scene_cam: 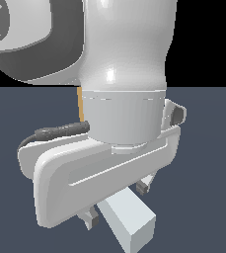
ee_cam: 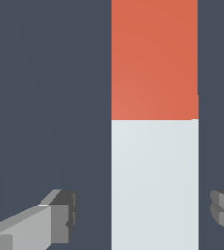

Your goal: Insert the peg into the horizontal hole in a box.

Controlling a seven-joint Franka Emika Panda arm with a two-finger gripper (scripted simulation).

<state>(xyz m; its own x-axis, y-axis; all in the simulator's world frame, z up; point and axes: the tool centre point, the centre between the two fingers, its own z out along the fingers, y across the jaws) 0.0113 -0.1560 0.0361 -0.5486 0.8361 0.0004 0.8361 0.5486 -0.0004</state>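
Note:
The peg (ee_cam: 155,146) lies flat on the dark floor. One half is pale grey-white and its other end (ee_cam: 155,58) is red-orange. My gripper (ee_cam: 143,215) is open and straddles the white half, with a finger (ee_cam: 59,217) on either side and a gap to each. In the exterior view the gripper (scene_cam: 118,202) hangs low over the peg (scene_cam: 131,222), whose white end sticks out toward the camera. Only a thin tan sliver of the box (scene_cam: 79,106) shows behind the arm. The hole is hidden.
The arm's big white wrist link (scene_cam: 124,74) and hand body (scene_cam: 99,173) fill most of the exterior view and block what lies behind. A dark cable (scene_cam: 55,132) runs along the hand. Dark floor (ee_cam: 45,97) surrounds the peg.

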